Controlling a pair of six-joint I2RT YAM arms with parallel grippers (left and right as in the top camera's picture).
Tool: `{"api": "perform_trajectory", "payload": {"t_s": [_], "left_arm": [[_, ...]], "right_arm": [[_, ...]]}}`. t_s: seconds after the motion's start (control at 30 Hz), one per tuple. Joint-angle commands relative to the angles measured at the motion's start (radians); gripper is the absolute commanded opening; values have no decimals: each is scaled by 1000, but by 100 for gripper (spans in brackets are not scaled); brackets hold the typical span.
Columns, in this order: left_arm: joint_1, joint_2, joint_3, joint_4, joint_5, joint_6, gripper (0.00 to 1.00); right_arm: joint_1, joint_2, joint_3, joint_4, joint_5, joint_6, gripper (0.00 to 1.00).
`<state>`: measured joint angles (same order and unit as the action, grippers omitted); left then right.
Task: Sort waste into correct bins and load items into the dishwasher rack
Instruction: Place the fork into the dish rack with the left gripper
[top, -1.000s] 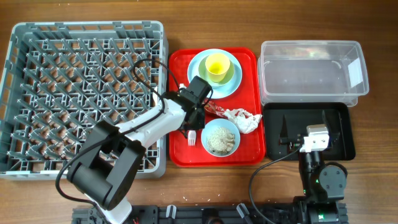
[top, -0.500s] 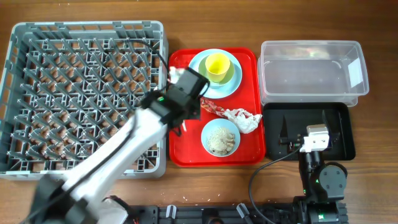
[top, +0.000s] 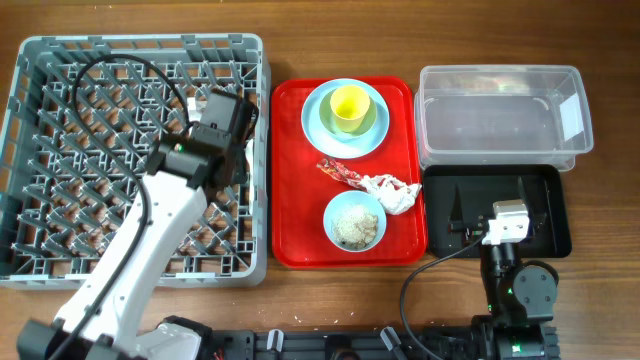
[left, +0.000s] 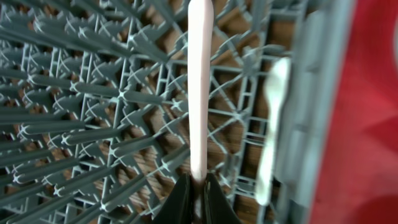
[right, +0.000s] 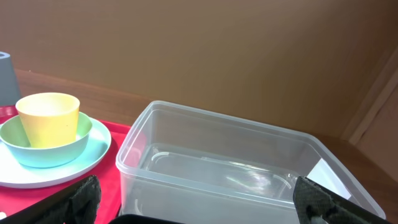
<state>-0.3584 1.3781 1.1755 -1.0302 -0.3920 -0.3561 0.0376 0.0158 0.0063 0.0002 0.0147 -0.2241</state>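
Observation:
My left gripper (left: 199, 186) (top: 232, 128) is shut on the handle of a white plastic utensil (left: 199, 93), over the right side of the grey dishwasher rack (top: 100, 150) (left: 93, 93). A second white utensil (left: 273, 124) lies in the rack by its right wall. On the red tray (top: 290, 200) are a blue plate (top: 315, 125) bearing a bowl (top: 374, 120) and yellow cup (top: 349, 104), a bowl (top: 331, 207) of rice scraps (top: 354, 225), a napkin (top: 392, 190) and a red wrapper (top: 340, 172). My right gripper (right: 199, 205) (top: 487, 205) is open and empty over the black tray (top: 545, 215).
The clear tub (top: 500, 110) (right: 236, 168) stands behind the black tray, right of the red tray. In the right wrist view the cup (right: 48, 118), bowl (right: 81, 140) and plate (right: 62, 171) sit left of the tub. The rack's right wall is close to the red tray (left: 367, 124).
My left arm has lifted the white fork off the red tray and swung left and away, over the rack's right side. The right arm has not moved.

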Motion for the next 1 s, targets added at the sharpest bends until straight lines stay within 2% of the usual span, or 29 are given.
{"api": "perform_trajectory", "payload": {"t_s": [0.0,0.23,0.4,0.53,0.77,0.87,0.97], "left_arm": [[54,114,0,1,90,92,4],[54,278,0,21,84,118,4],[55,305,0,31,65,117,4],[55,304,0,32,58,117,20],[59,269,35,34,34,113,22],[59,191,109,12,159,97,23],[59,96,149,21,444,49,26]], "right_arm": [[-4,-2,-1,6,-16,16,100],[-4,-2,-1,6,-16,16,100],[-4,-2,-1,6,-16,16,100],[-4,-2,-1,6,-16,17,100],[-4,-2,-1,6,-16,16,100],[-4,-2,-1,6,-16,16,100],[-4,-2,-1,6,-16,17,100]]}}
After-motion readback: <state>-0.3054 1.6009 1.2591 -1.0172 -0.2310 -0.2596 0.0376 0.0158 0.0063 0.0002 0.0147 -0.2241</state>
